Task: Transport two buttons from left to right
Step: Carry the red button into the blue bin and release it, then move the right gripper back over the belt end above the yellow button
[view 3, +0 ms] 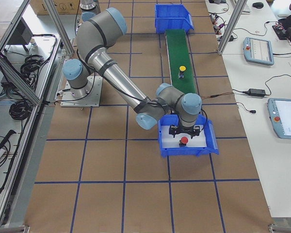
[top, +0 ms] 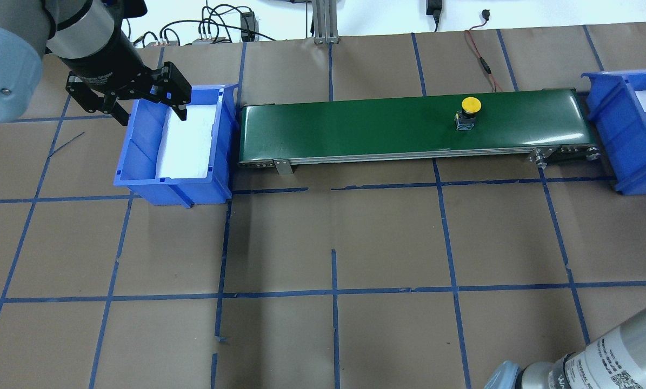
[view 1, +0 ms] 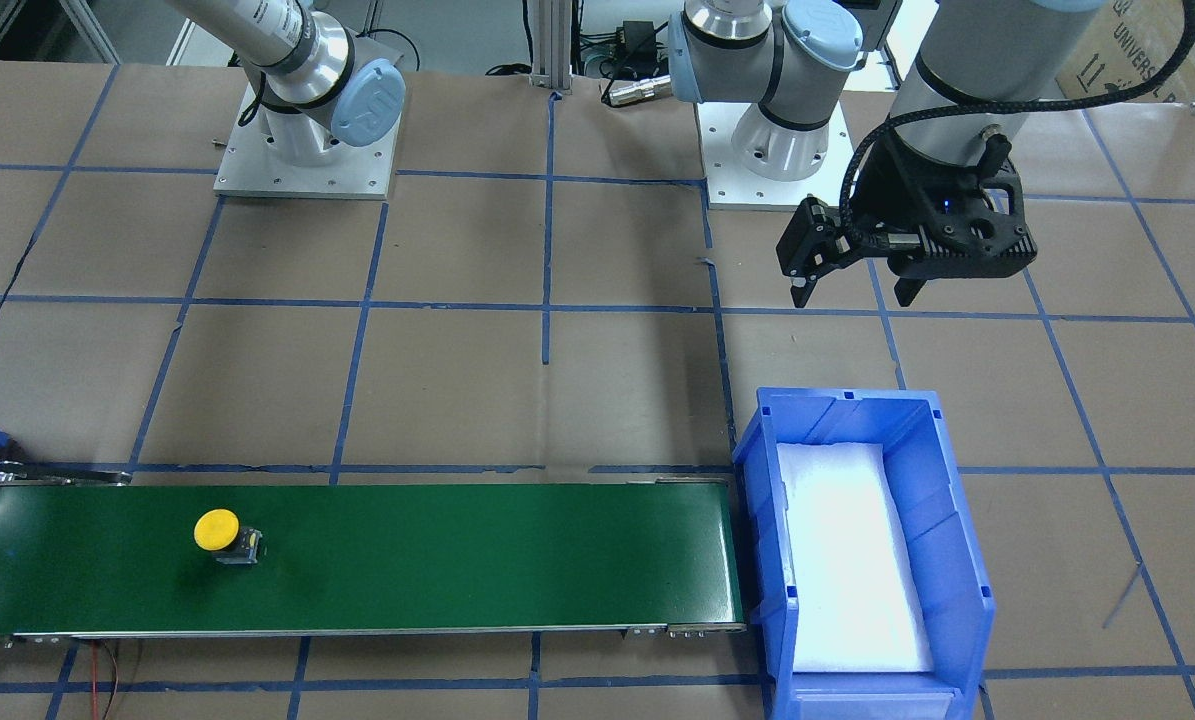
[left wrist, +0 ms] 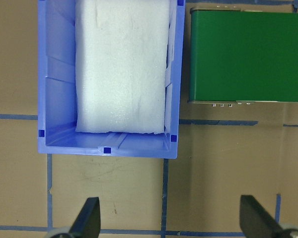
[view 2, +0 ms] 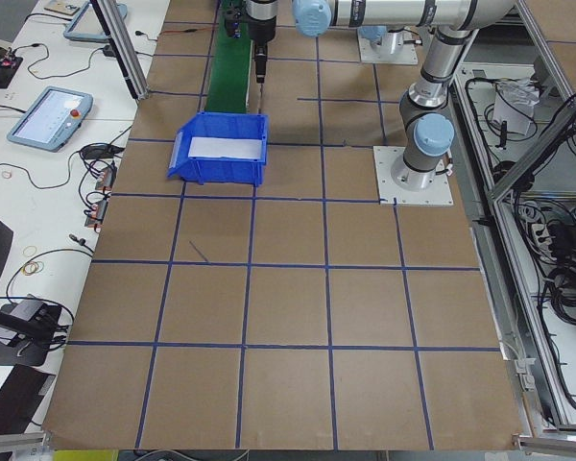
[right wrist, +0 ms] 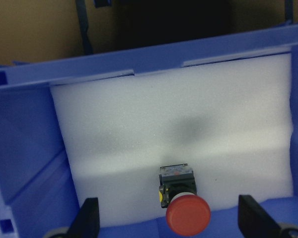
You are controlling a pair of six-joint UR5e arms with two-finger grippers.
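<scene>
The yellow button stands on the green conveyor belt, toward the robot's right end; it also shows in the overhead view. The red button stands on white foam in the right blue bin. My right gripper is open just above it, one finger on each side and neither touching it. My left gripper is open and empty over the near side of the left blue bin, which holds only white foam.
The conveyor runs between the two bins. The arm bases sit on plates at the robot's side of the brown, blue-taped table. A red cable lies behind the belt. Tablets lie on the side bench.
</scene>
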